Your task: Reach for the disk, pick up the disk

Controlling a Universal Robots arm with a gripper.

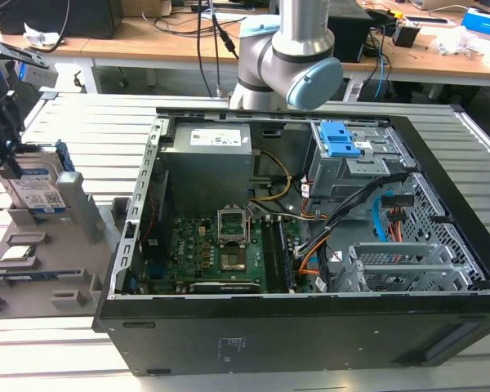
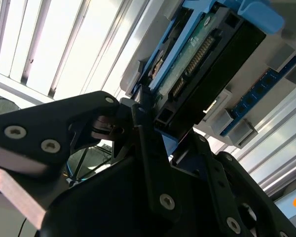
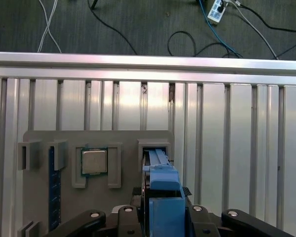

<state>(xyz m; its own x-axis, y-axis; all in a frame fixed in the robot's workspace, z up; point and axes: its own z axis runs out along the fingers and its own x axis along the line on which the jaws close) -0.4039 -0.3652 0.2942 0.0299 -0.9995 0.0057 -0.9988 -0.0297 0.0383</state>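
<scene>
The disk is held upright on edge in a slot of the grey plastic fixture, which is set on the slatted metal tabletop at the exterior view's left of the open PC case. The hand is placed at the disk's top edge; it's clamped. The disk is judged stiff, dense and shock-sensitive: smooth metal body w/ exposed PCB. Hold is best taken across the flat faces or the blue bracket, not the connector pins.

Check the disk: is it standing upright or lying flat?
Upright. The disk stands on edge in a slot of the grey holder, its label facing sideways.
</scene>
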